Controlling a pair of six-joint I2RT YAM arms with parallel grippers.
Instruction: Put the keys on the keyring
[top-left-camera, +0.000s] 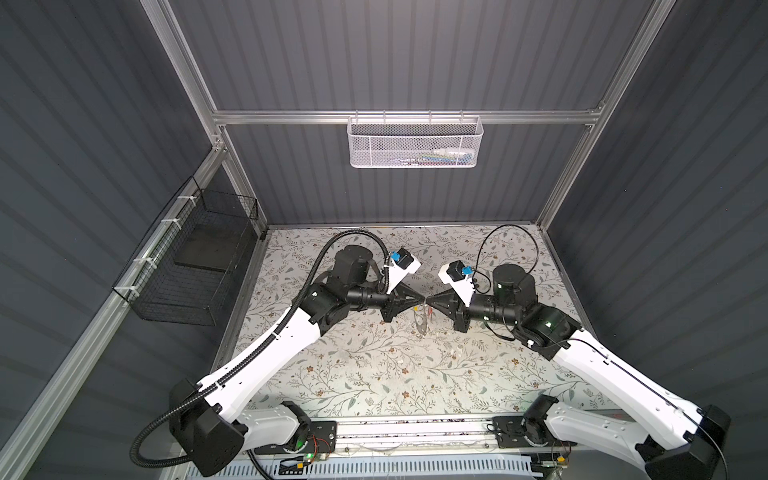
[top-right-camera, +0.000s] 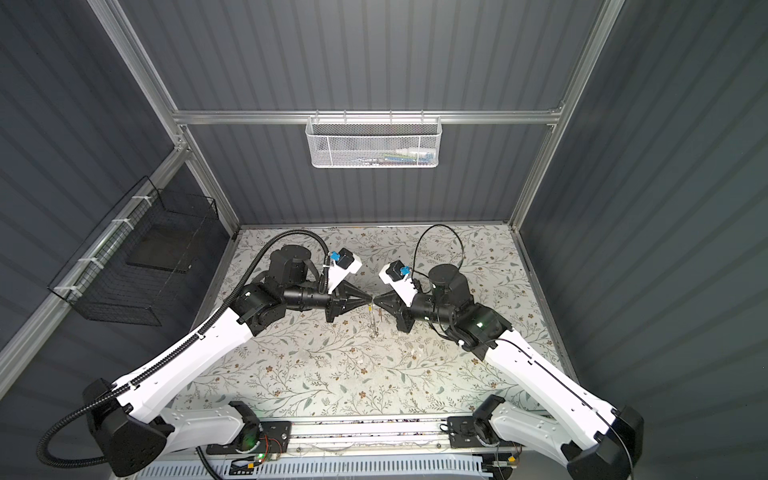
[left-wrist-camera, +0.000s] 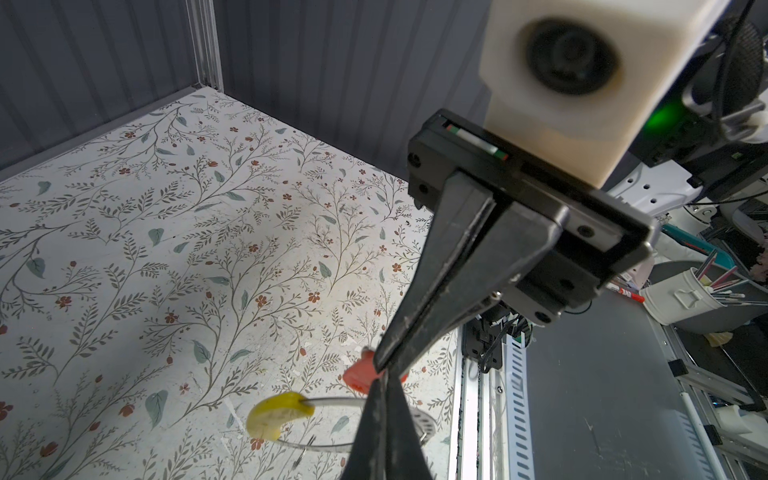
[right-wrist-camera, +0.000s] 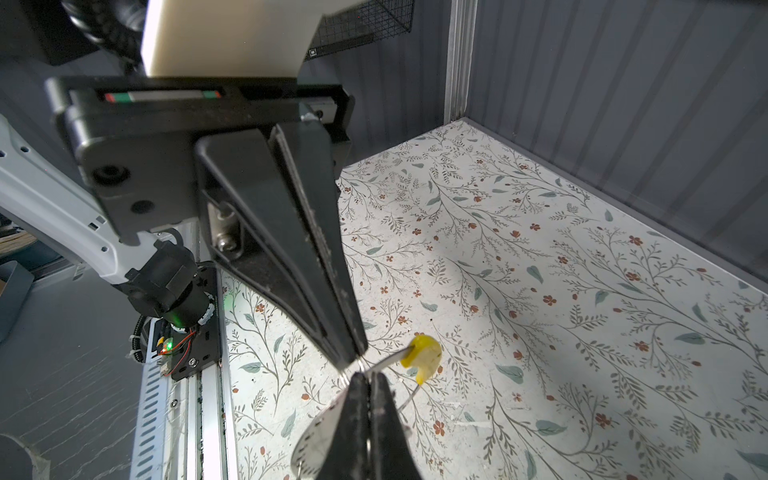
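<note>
Above the middle of the floral table (top-left-camera: 374, 374), the left gripper (top-left-camera: 422, 299) pointed in from nine o'clock and the right gripper (top-left-camera: 429, 300) from three o'clock, tip to tip. Both were clenched tight. The keyring (left-wrist-camera: 332, 401) hung clear of the table at six o'clock from that meeting point, edge-on in both top views, with its yellow section (left-wrist-camera: 277, 415) near the tips. The keys (left-wrist-camera: 356, 377) sat right at the pinch, just beside the hoop's wire (only their red tag showed plainly). We could not tell which gripper held the hoop and which the tag, since both closed on the same small spot.

We judged the step in hand to be the threading itself: hoop and keys were together at the tips, yet we could not see the keys riding on the wire. The next move, we thought, called for one gripper to steady the hoop while the other fed the keys along the wire, finely aligned and without twisting.

We counted two grippers, one keyring with one yellow section, and one red tag. One silvery rounded piece (right-wrist-camera: 316, 436) hung near the wire, possibly a key, so the number of keys stayed uncertain. One white mesh basket (top-left-camera: 374, 145) hung at twelve o'clock and one black wire basket (top-left-camera: 174, 299) at ten o'clock, both well apart.
</note>
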